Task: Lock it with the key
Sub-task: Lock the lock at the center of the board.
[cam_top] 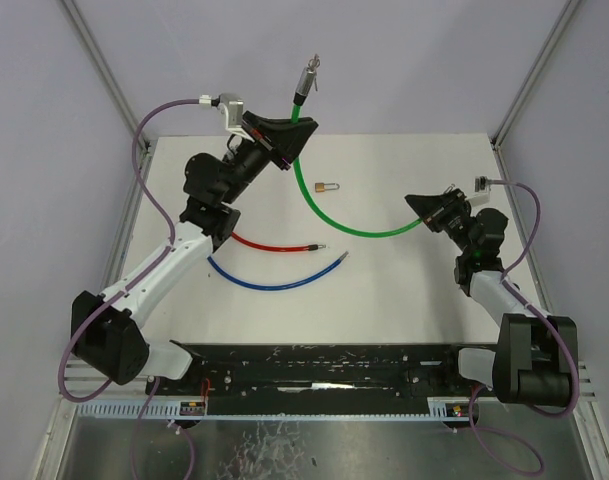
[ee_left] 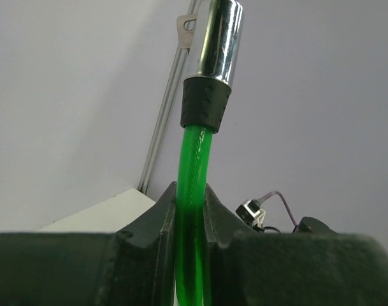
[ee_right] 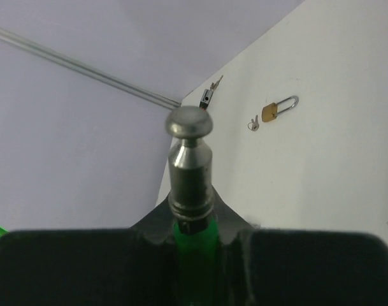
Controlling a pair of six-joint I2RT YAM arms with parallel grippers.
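A green cable [cam_top: 329, 218] arcs across the white table between both grippers. My left gripper [cam_top: 289, 135] is raised at the back and shut on one end of the green cable [ee_left: 192, 166], just under the chrome lock barrel [ee_left: 216, 38]. The key [cam_top: 314, 66] sticks out of the barrel's top, and a key tab [ee_left: 186, 30] shows behind the barrel. My right gripper [cam_top: 424, 207] is shut on the other end of the green cable [ee_right: 195, 237], right below its metal locking pin [ee_right: 190, 159]. The pin points toward the back, well apart from the lock barrel.
A small brass padlock [cam_top: 327, 187] lies on the table between the arms, with a tiny key [ee_right: 253, 123] beside it. A red cable [cam_top: 274, 245] and a blue cable [cam_top: 274, 280] lie in front of the left arm. Enclosure walls and posts stand close behind.
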